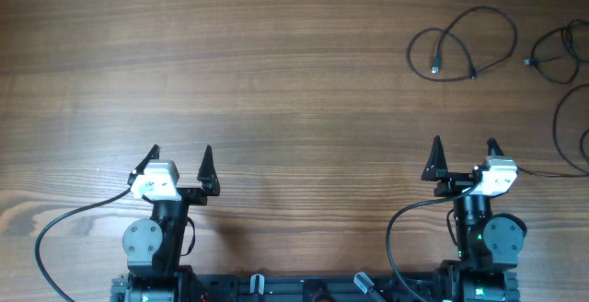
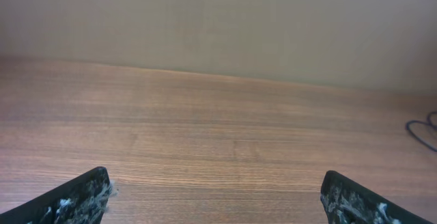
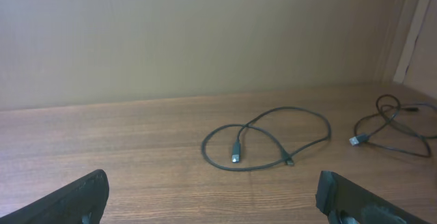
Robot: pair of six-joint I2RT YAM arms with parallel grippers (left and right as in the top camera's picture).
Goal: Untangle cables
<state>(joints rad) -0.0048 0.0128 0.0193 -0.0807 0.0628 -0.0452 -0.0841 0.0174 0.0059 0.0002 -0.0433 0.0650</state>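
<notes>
A thin black cable point(image 1: 465, 40) lies in a loose loop at the far right of the wooden table, with both plug ends inside the loop; it also shows in the right wrist view point(image 3: 273, 138). A second black cable point(image 1: 560, 53) lies further right, and a third one point(image 1: 563, 127) curves along the right edge. The second cable shows in the right wrist view point(image 3: 389, 132). My left gripper point(image 1: 179, 166) is open and empty at the near left. My right gripper point(image 1: 465, 159) is open and empty at the near right, well short of the looped cable.
The wooden table point(image 1: 258, 72) fills the overhead view. A plain wall point(image 3: 205, 33) stands behind the table's far edge. A bend of cable shows at the right edge of the left wrist view.
</notes>
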